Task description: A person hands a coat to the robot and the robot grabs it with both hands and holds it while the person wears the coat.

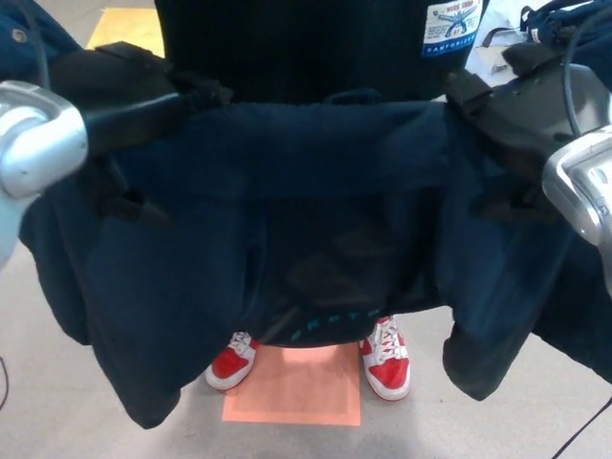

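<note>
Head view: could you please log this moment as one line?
left hand: shut on dark navy fabric coat | right hand: shut on coat | coat: spread | person: behind coat
</note>
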Controlling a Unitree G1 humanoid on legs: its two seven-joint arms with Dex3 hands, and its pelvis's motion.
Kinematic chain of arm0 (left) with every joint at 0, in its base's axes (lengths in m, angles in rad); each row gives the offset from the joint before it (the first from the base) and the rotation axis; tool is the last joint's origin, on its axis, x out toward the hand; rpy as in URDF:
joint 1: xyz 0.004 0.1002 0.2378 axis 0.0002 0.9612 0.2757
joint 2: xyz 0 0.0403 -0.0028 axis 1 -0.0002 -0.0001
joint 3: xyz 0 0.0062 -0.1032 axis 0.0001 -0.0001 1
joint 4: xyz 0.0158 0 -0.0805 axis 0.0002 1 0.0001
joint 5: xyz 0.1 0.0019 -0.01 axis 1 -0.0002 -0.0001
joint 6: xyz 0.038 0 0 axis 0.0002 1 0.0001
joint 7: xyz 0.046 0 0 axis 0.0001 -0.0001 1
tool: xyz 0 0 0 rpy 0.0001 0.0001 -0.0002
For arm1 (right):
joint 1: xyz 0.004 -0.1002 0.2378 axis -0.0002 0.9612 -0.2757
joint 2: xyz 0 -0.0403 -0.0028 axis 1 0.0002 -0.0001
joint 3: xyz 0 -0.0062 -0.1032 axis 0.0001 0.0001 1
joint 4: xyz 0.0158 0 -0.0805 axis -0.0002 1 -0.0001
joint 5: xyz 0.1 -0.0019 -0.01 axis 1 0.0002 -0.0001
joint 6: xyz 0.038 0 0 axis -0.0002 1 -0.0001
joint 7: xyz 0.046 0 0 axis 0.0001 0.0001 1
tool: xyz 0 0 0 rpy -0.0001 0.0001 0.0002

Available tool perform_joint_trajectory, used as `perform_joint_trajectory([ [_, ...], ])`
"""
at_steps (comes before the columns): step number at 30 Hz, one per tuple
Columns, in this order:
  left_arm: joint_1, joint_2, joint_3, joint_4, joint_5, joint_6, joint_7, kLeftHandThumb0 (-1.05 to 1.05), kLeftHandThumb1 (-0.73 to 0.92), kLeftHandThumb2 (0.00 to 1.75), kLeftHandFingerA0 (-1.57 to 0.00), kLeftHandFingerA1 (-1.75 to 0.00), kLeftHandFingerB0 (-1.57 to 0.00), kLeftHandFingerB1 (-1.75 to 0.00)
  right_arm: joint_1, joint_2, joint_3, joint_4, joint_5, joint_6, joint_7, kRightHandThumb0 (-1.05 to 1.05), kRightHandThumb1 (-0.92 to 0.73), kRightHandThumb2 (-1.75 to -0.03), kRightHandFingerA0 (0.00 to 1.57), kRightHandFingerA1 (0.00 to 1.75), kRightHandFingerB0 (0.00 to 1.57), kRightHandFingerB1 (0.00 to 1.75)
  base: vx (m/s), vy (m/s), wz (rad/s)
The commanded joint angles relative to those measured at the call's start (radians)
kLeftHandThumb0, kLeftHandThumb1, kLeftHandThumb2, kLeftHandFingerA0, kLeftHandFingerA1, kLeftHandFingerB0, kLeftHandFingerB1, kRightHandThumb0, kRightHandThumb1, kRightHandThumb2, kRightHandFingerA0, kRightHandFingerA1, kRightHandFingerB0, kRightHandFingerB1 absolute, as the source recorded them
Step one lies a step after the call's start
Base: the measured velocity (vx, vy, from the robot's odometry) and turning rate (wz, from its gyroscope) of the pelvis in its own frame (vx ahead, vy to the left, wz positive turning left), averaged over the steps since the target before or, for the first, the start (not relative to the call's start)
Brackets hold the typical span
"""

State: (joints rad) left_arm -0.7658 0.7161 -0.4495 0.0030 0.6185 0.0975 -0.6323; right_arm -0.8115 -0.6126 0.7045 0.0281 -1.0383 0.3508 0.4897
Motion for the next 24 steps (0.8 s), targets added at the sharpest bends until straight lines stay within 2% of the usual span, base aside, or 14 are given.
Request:
perform_joint_trajectory([
  [1,0.059,-0.012,-0.001,0.053,0.103,0.025,0.074,-0.71,0.41,0.85,-0.03,-0.24,-0.03,-0.23,0.040,0.025,-0.049,0.083,-0.050,0.021,-0.034,-0.96,-0.74,-0.63,0.00,0.14,0.00,0.00,0.00,0.000,0.00],
  [3,0.066,-0.015,0.000,0.058,0.127,0.021,0.103,-0.85,0.52,0.61,-0.02,-0.25,-0.03,-0.25,0.037,0.045,-0.065,0.101,-0.047,0.014,-0.049,-0.91,-0.57,-1.00,0.00,0.14,0.00,0.04,0.00,0.000,0.00],
  [4,0.067,-0.019,-0.001,0.060,0.138,0.022,0.114,-0.85,0.52,0.61,-0.02,-0.25,-0.03,-0.25,0.038,0.052,-0.073,0.107,-0.046,0.012,-0.056,-0.91,-0.57,-1.00,0.00,0.14,0.00,0.04,0.00,0.000,0.00],
  [5,0.072,-0.020,-0.009,0.063,0.165,0.016,0.141,-0.88,0.51,0.64,-0.04,-0.24,-0.04,-0.23,0.038,0.057,-0.080,0.107,-0.051,0.013,-0.050,-0.94,-0.73,-0.62,0.00,0.14,0.00,0.00,0.00,0.000,0.00],
  [6,0.078,-0.026,-0.016,0.061,0.206,0.022,0.184,-0.77,0.45,0.89,-0.05,-0.23,-0.04,-0.16,0.036,0.056,-0.081,0.111,-0.065,0.005,-0.060,-0.92,-0.59,-0.96,0.02,0.17,0.00,0.01,0.00,0.000,0.00],
  [9,0.089,-0.048,-0.028,0.060,0.279,0.056,0.252,-0.79,0.48,0.89,-0.10,-0.25,0.00,-0.11,0.042,0.061,-0.086,0.125,-0.083,0.003,-0.092,-0.96,-0.62,-1.01,0.02,0.16,0.00,0.00,0.00,0.000,0.00],
  [10,0.099,-0.065,-0.025,0.061,0.297,0.073,0.286,-0.79,0.47,0.86,-0.10,-0.33,0.00,-0.12,0.045,0.063,-0.086,0.134,-0.090,0.003,-0.106,-0.95,-0.62,-1.00,0.12,0.25,0.00,0.00,0.00,0.000,0.00],
  [11,0.105,-0.069,-0.026,0.063,0.308,0.075,0.307,-0.75,0.50,0.86,-0.26,-0.50,0.00,-0.14,0.045,0.066,-0.088,0.146,-0.087,-0.005,-0.128,-0.97,-0.63,-0.96,0.60,0.70,0.08,0.23,0.00,0.000,0.00],
  [12,0.112,-0.075,-0.025,0.068,0.325,0.074,0.334,-0.75,0.50,0.86,-0.26,-0.50,0.00,-0.14,0.046,0.071,-0.092,0.164,-0.083,-0.018,-0.161,-0.97,-0.63,-0.96,0.60,0.70,0.08,0.23,0.00,0.000,0.00],
  [13,0.128,-0.083,-0.008,0.069,0.310,0.053,0.379,-0.63,0.65,0.59,-0.89,-0.88,-0.02,-0.24,0.058,0.077,-0.113,0.175,-0.057,-0.045,-0.229,-0.87,-0.59,-0.90,1.03,1.02,0.20,0.41,0.00,0.000,0.00],
  [14,0.140,-0.087,0.001,0.080,0.316,0.024,0.457,-0.31,0.73,0.63,-1.06,-1.33,-0.26,-0.31,0.065,0.074,-0.126,0.205,-0.047,-0.091,-0.340,-0.31,-0.66,-0.61,1.14,1.30,0.45,0.40,0.00,0.000,0.00],
  [18,0.145,-0.095,0.025,0.139,0.294,-0.060,0.614,-0.12,0.64,0.59,-0.90,-1.59,-0.36,-0.35,0.059,0.053,-0.151,0.306,-0.011,-0.234,-0.560,-0.15,-0.61,-0.60,0.99,1.45,0.46,0.42,0.00,0.000,0.00],
  [21,0.128,-0.107,0.044,0.217,0.269,-0.159,0.785,-0.18,0.61,0.57,-0.76,-1.65,-0.78,-0.66,0.034,0.025,-0.173,0.372,0.031,-0.329,-0.602,-0.16,-0.55,-0.58,0.87,1.48,0.45,0.43,0.00,0.000,0.00],
  [24,0.116,-0.142,0.079,0.296,0.227,-0.203,0.893,-0.29,0.50,0.80,-1.08,-1.40,-0.70,-1.04,0.026,0.035,-0.228,0.445,0.122,-0.443,-0.672,-0.17,-0.60,-0.60,0.74,1.42,0.59,0.58,0.00,0.000,0.00],
])
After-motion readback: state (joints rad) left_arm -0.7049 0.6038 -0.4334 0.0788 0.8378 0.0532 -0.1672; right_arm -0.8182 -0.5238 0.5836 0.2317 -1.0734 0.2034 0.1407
